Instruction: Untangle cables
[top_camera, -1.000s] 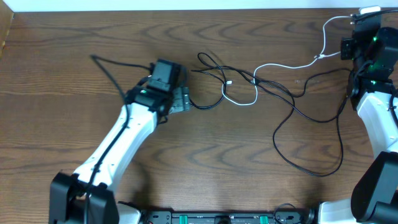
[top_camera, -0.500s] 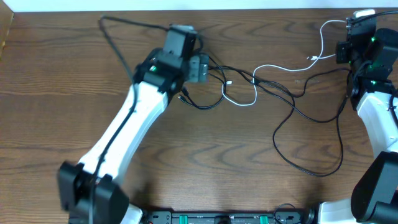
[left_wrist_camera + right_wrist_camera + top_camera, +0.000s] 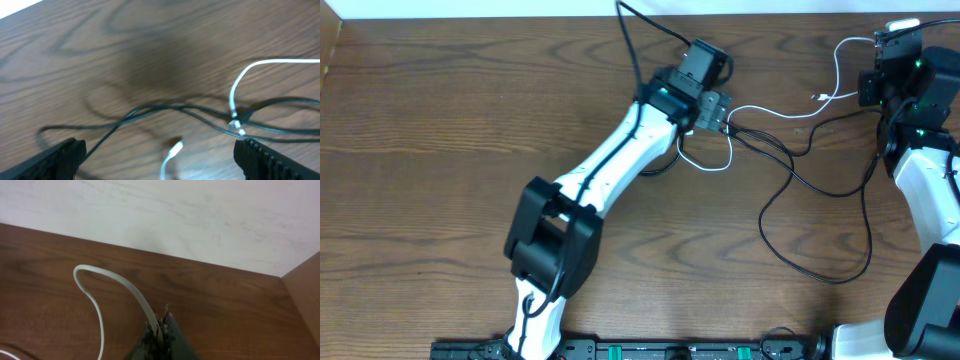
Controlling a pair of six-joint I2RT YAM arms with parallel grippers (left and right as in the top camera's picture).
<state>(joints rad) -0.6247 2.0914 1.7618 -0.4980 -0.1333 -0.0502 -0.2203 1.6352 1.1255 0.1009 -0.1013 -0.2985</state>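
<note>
right jaws pinching white cable [image 3: 127, 285]

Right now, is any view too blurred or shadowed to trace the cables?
Overhead: sharp, evenly lit, no glare. Left wrist: soft, with a dark shadow on the table beyond the black cables, yet strands are traceable. Right wrist: white cable crisp; the right claw gripping it is dark.

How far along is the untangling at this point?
Done: nothing fully separated; the white cable crosses the black cables mid-table. In hand: right gripper shut on the white cable; left gripper open above that crossing. Left: pull every cord apart.
</note>
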